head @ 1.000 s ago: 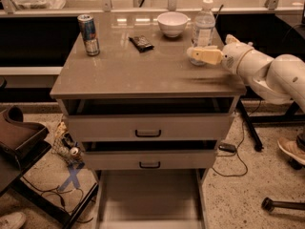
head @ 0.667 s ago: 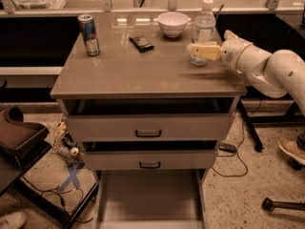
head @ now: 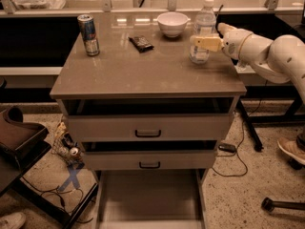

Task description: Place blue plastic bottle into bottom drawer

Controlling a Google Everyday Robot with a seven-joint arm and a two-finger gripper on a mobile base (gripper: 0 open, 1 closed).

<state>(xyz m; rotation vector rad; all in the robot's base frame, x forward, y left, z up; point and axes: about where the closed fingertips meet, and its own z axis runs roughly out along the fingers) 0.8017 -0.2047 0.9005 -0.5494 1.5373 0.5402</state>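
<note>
Though the bottom drawer [head: 147, 199] is open, the blue plastic bottle [head: 204, 23] stands on the table [head: 143, 70] upper right; tool [head: 206, 43] at it, can't tell its grip.

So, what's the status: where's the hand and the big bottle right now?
Hand at the blue plastic bottle, mid-height, far right of the cabinet top. Bottle upright, standing on the top. Bottom drawer pulled open below. White bowl close beside the bottle.

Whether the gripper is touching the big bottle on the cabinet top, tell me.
Cannot tell. In the camera view the gripper overlaps the bottle at mid-height, so neither contact nor a gap shows plainly.
</note>
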